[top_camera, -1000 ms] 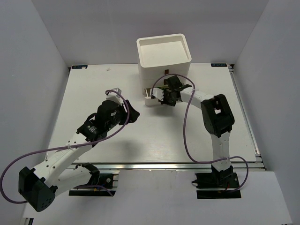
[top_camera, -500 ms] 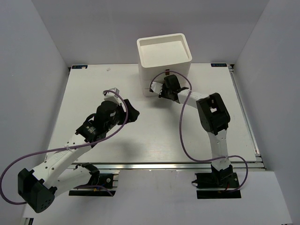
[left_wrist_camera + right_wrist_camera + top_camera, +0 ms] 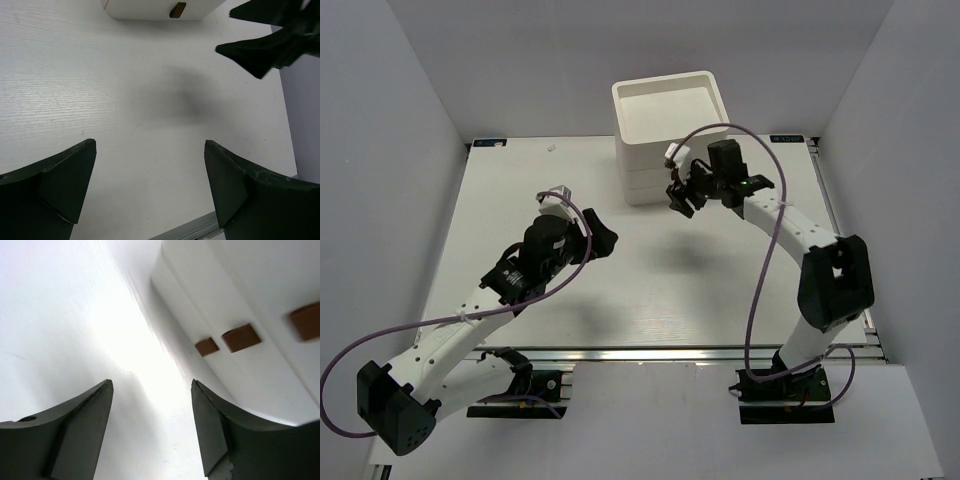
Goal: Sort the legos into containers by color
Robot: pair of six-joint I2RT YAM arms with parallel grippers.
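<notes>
The containers are the drawers of a white stacked unit at the back middle of the table, and all three sit pushed in. Their brown handles show in the right wrist view. One handle shows in the left wrist view. No legos are in view. My right gripper hangs open just in front of the unit's right front, holding nothing. My left gripper is wide open over bare table, left of the unit, also with nothing in it. The right gripper's dark fingers show in the left wrist view.
A shallow tray tops the drawer unit. White walls close in the table on the left, right and back. A metal rail runs along the near edge, above the two arm bases.
The bottom drawer, pulled out a second ago, is now pushed in. My right gripper has let go, opened and moved up. My left gripper has opened wider.
</notes>
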